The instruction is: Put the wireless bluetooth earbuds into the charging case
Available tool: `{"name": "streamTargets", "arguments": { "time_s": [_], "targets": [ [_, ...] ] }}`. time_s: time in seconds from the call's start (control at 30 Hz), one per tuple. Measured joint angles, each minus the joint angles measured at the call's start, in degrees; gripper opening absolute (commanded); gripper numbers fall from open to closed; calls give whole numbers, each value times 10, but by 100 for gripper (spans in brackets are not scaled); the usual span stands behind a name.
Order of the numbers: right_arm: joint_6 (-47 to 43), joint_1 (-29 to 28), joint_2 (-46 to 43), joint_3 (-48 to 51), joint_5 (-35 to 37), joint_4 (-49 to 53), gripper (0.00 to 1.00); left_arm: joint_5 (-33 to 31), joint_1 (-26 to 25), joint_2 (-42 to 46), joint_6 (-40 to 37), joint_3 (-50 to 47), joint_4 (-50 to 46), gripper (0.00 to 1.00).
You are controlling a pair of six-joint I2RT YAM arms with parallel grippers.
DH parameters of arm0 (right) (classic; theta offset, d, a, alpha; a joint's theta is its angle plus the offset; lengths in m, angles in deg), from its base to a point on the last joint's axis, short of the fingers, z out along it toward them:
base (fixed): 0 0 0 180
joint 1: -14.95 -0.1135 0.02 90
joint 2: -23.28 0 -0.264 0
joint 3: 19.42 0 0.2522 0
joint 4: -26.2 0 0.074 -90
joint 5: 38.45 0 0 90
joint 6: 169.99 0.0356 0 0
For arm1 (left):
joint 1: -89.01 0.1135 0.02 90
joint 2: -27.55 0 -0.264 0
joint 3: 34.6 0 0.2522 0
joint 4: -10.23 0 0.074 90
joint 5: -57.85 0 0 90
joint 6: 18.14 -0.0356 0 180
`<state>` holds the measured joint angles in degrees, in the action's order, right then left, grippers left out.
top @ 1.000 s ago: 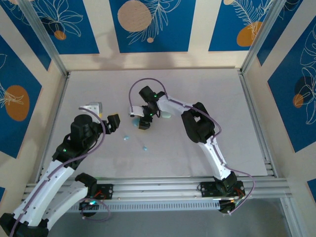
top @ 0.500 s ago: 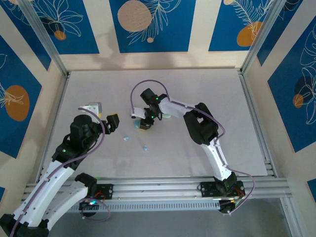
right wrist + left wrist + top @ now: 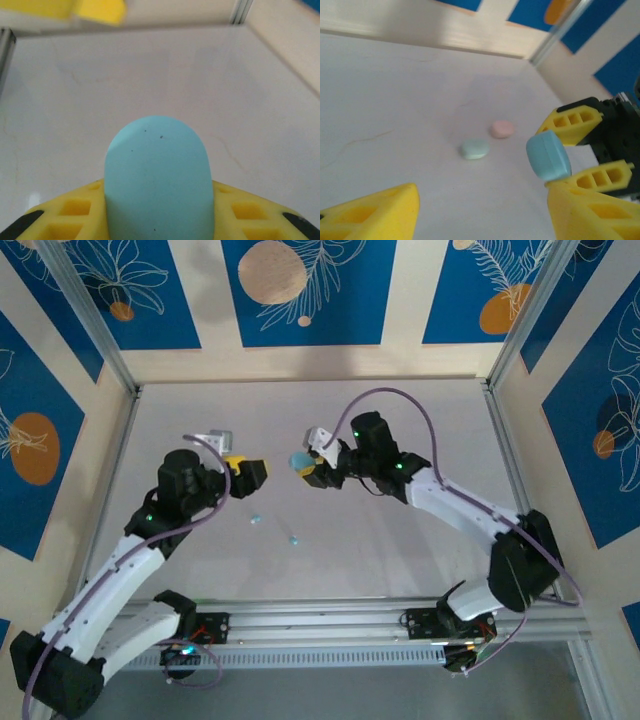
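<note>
The right gripper (image 3: 312, 470) is clamped on the pale blue charging case (image 3: 299, 460) and holds it up off the table (image 3: 420, 420). The case's rounded end pokes out towards the left gripper (image 3: 250, 472), seemingly offered so the other arm can get at it. The left gripper faces it just apart, jaws spread wide with nothing between them, probably poised to steady or open the case. Two pale blue earbuds (image 3: 257, 519) lie on the table below the gap between the grippers, while a mint case (image 3: 475, 148) and a pink case (image 3: 502, 129) rest beyond the left gripper.
</note>
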<state>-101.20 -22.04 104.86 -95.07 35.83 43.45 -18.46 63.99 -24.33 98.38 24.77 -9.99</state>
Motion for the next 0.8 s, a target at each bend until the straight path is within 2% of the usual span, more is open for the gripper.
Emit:
{"name": "streamTargets", "arguments": {
  "time_s": [0.1,0.23,0.5,0.8],
  "targets": [
    [10,-6,-43,25,9,-22,36,42,-21,-36,17,28,40,72],
    [15,-12,-78,53,32,-31,36,77,-63,-71,30,51,82,71],
    [18,-19,-102,74,66,-57,36,90,-96,-134,31,95,85,65],
    [22,-27,-112,85,89,-75,37,95,-112,-158,38,97,86,49]
  ]
}}
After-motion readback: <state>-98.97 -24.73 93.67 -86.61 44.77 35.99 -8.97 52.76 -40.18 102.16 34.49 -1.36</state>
